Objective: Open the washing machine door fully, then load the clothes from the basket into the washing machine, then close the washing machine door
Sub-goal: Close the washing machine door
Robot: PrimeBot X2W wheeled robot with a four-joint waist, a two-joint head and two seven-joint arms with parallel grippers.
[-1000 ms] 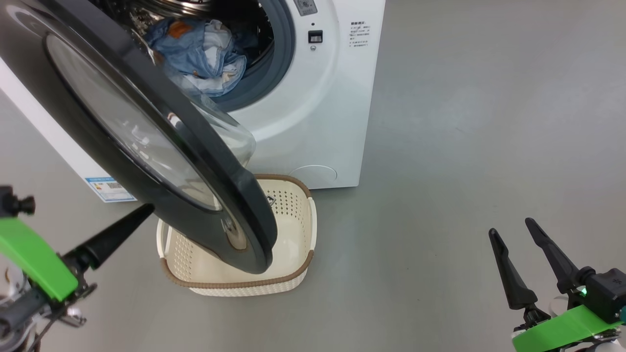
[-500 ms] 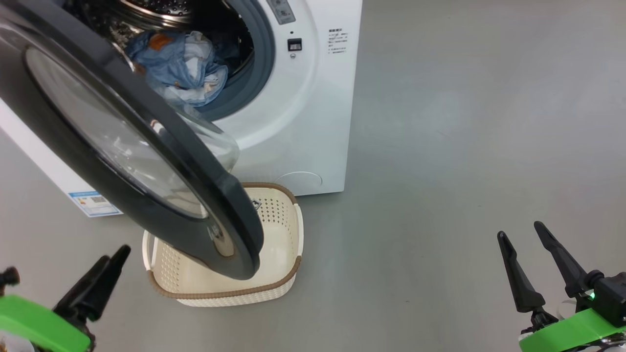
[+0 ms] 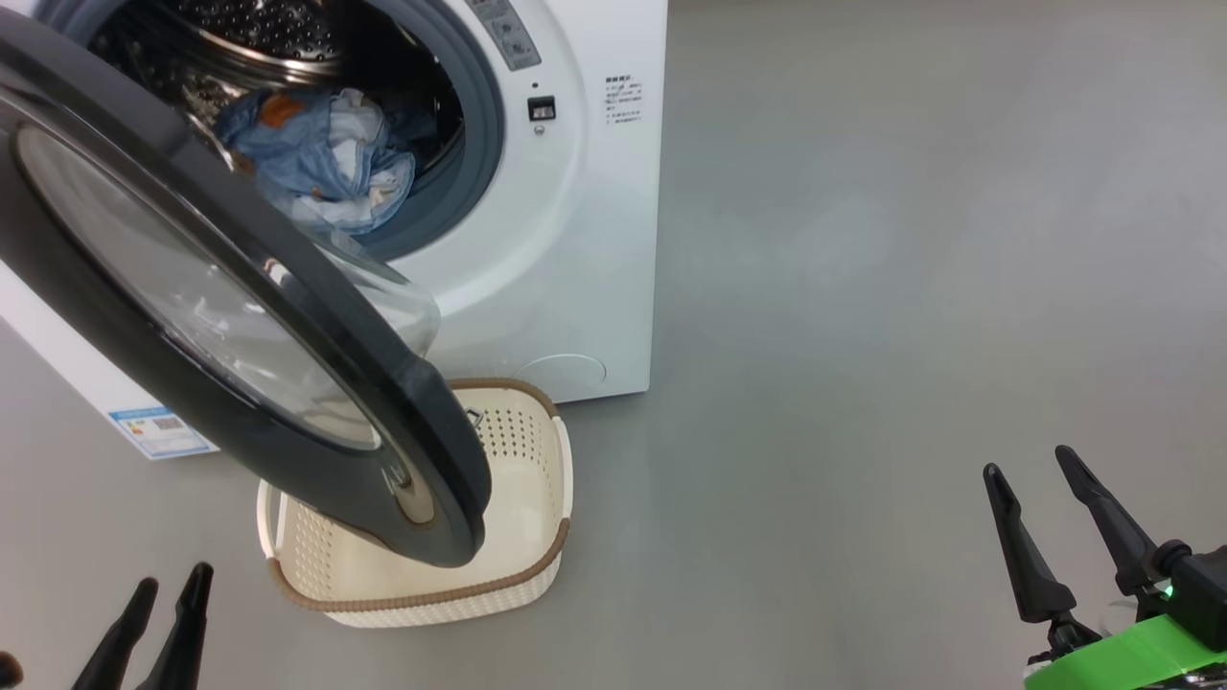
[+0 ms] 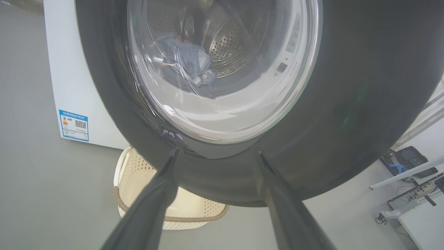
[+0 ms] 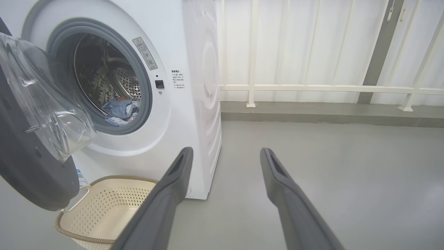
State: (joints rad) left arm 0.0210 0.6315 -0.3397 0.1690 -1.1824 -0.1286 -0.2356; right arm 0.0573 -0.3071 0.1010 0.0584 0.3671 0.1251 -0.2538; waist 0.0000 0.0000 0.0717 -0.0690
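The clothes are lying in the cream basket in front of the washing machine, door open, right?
No. The clothes are lying inside the drum of the washing machine; the cream basket in front of it is empty. The door is open. The head view shows this.

A smooth grey floor (image 3: pixel 911 287) carries the white washing machine (image 3: pixel 585 249) at far left. The cream basket (image 3: pixel 522 479) stands just in front of it, nearer

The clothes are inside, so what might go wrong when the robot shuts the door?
The clothes lie close to the grey seal, so a fold might get pinched by the washing machine door. The door hangs over the basket and might bump its rim.
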